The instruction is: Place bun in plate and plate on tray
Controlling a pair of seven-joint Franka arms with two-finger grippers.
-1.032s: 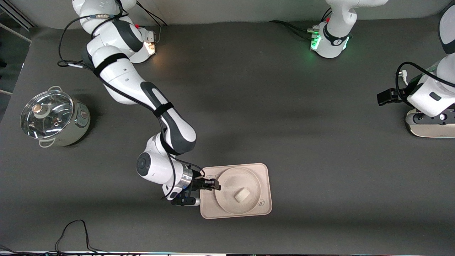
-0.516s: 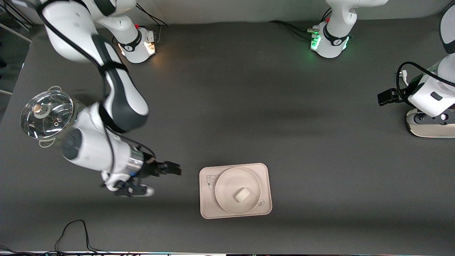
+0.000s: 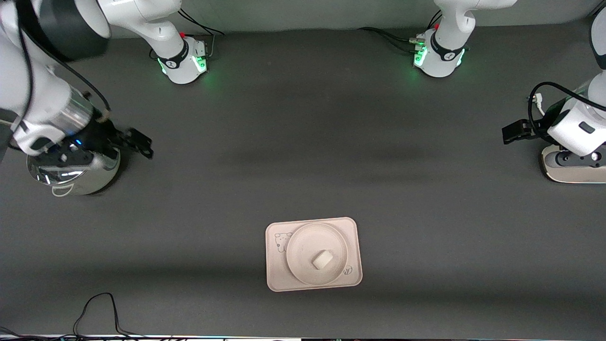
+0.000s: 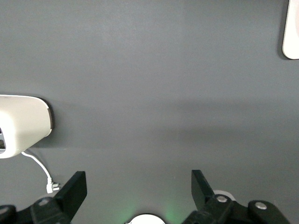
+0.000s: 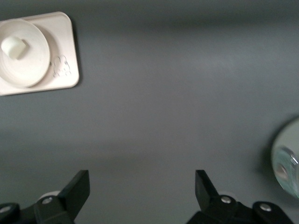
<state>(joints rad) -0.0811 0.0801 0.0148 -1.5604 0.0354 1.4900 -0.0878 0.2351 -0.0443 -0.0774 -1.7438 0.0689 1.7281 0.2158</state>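
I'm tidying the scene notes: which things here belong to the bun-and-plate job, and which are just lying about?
Job:
- bun, lying in the plate
- plate, sitting on the tray
- tray
- right gripper, jaws open, over the pot
- left gripper, jaws open, waiting at its own end of the table

Lying about:
- lidded steel pot
- white appliance under the left arm

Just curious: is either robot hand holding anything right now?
No. Both the right gripper and left gripper are open and empty; the bun sits on the plate.

Bun (image 3: 321, 259) in plate (image 3: 303, 265), plate on tray (image 3: 350, 232); right gripper (image 3: 137, 142) beside pot (image 3: 80, 180).
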